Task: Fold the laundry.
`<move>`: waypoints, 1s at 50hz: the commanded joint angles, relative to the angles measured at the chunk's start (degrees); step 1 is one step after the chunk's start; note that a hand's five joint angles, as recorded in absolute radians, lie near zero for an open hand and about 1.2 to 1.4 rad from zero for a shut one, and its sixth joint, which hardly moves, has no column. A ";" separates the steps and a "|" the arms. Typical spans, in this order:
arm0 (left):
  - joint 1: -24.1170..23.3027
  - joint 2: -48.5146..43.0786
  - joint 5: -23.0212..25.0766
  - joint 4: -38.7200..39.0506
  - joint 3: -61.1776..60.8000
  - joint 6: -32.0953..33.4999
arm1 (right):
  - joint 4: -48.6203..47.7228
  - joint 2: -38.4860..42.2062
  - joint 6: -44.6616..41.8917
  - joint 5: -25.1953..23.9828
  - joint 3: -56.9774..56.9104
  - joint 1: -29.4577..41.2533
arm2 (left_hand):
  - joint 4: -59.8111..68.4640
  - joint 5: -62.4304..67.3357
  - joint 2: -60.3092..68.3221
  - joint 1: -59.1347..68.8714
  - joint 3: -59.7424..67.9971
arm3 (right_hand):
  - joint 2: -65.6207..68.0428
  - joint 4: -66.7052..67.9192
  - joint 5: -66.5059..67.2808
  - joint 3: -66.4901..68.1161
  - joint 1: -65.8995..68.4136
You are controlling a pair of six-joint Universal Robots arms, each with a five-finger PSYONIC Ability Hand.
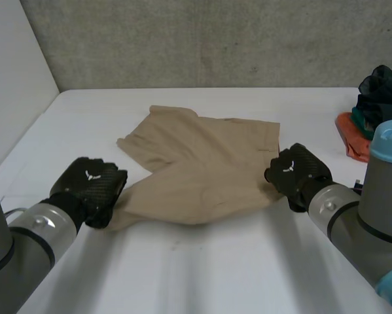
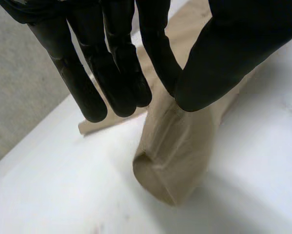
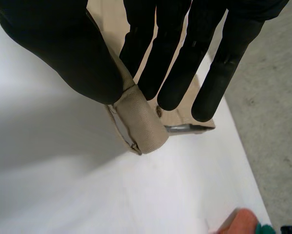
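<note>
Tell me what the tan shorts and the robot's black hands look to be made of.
Shorts: probably woven cotton twill, matte; fine ribbed weave shows on the pinched waistband. Left hand and right hand: backs show a checkered, carbon-fibre-like weave; fingers look smooth, matte, perhaps rubber-coated.

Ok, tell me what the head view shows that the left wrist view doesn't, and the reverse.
Head view: the right hand at the tan shorts' waistband corner, and a clothes pile beyond it. Left wrist view: the left hand pinching a lifted shorts leg between thumb and fingers, hem opening visible. Both: left hand, shorts, white table.
</note>
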 commanded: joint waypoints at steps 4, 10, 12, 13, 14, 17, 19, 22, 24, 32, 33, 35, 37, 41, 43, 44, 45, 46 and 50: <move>-7.87 13.68 -1.27 -20.01 -2.40 5.68 | 21.50 -13.03 -8.22 -0.38 3.15 -3.36 | 11.41 13.52 11.57 14.12 11.90 | 12.23 11.24 13.77 11.78 16.31; -9.28 12.56 -1.27 -19.41 -2.85 6.03 | 27.40 -14.01 -8.58 -2.13 5.09 -4.58 | 11.41 13.52 11.57 14.12 11.90 | 12.23 11.24 13.77 11.78 16.31; -9.28 8.88 -1.35 -17.31 -1.88 5.86 | 27.23 -13.48 -8.75 -2.66 5.35 -5.03 | 11.41 13.52 11.57 14.12 11.90 | 12.23 11.24 13.77 11.78 16.31; -9.20 7.30 -1.44 -16.08 -1.44 5.86 | 26.96 -12.96 -8.75 -2.75 5.35 -5.03 | 11.41 13.52 11.57 14.12 11.90 | 12.23 11.24 13.77 11.78 16.31; -9.19 5.54 -1.44 -14.59 -1.09 5.86 | 26.35 -11.12 -8.57 -2.75 5.18 -5.03 | 11.41 13.52 11.57 14.12 11.90 | 12.23 11.24 13.77 11.78 16.31; -9.46 0.53 -1.79 -7.91 0.67 5.24 | 24.77 -7.16 -8.40 -2.66 4.56 -5.03 | 1.10 3.22 1.27 3.82 1.60 | 12.23 11.24 13.77 11.78 16.31; -9.89 -1.93 -2.23 -4.31 0.41 4.81 | 23.01 -4.43 -8.31 -2.40 4.21 -5.03 | -34.79 -32.68 -34.63 -32.08 -34.30 | 12.23 11.24 13.77 11.78 16.31; -10.68 -2.73 -2.32 -2.80 0.23 3.40 | 20.99 -3.55 -7.70 -2.31 3.68 -5.03 | -45.74 -43.63 -45.58 -43.03 -45.25 | 12.23 11.24 13.77 11.78 16.31; -11.56 -2.91 -2.23 -2.88 0.06 0.42 | 20.20 -3.46 -7.25 -2.31 3.68 -5.12 | -45.26 -43.15 -45.10 -42.55 -44.77 | 12.23 11.24 13.77 11.78 16.31; -13.50 -0.63 -1.88 -6.31 -1.43 -8.73 | 18.09 -3.37 -3.57 -2.05 3.42 -5.29 | -41.56 -39.45 -41.40 -38.85 -41.07 | 12.23 11.24 13.77 11.78 16.31; -13.85 -0.63 -1.97 -7.01 -1.87 -8.82 | 17.82 -3.37 -2.95 -2.05 3.42 -5.38 | -40.89 -38.78 -40.73 -38.18 -40.40 | 12.23 11.24 13.77 11.78 16.31; -14.55 -1.24 -2.06 -7.63 -2.66 -8.82 | 16.68 -3.28 -0.93 -2.05 3.24 -5.56 | -39.72 -37.60 -39.55 -37.00 -39.22 | 12.23 11.24 13.77 11.78 16.31; -14.64 -1.59 -2.06 -7.72 -3.02 -8.91 | 15.98 -3.19 0.04 -2.05 3.33 -5.73 | -38.70 -36.59 -38.54 -35.99 -38.21 | 12.23 11.24 13.77 11.78 16.31; -14.73 -4.75 -1.88 -6.75 -3.90 -8.82 | 14.75 -3.11 0.83 -2.05 3.94 -6.17 | -35.51 -33.40 -35.34 -32.79 -35.01 | 12.23 11.24 13.77 11.78 16.31; -14.73 -7.29 -1.88 -5.36 -3.64 -8.82 | 14.57 -3.11 0.92 -2.05 3.94 -6.26 | -32.16 -30.05 -32.00 -29.45 -31.67 | 12.23 11.24 13.77 11.78 16.31; -14.64 -7.92 -1.88 -4.82 -3.64 -8.82 | 14.57 -3.11 0.92 -2.05 3.94 -6.35 | -31.14 -29.03 -30.97 -28.42 -30.64 | 12.23 11.24 13.77 11.78 16.31; -14.64 -8.62 -1.88 -4.21 -3.55 -8.82 | 14.57 -3.11 0.92 -2.05 3.94 -6.26 | -30.46 -28.35 -30.30 -27.75 -29.97 | 12.23 11.24 13.77 11.78 16.31; -14.64 -9.67 -1.97 -2.99 -3.46 -8.82 | 14.48 -3.11 0.92 -2.05 3.86 -6.26 | -28.12 -26.01 -27.96 -25.41 -27.63 | 12.23 11.24 13.77 11.78 16.31; -14.64 -10.82 -2.15 1.40 -3.46 -8.82 | 14.39 -3.11 1.01 -2.05 3.86 -6.26 | -11.87 -9.76 -11.71 -9.16 -11.38 | 12.23 11.24 13.77 11.78 16.31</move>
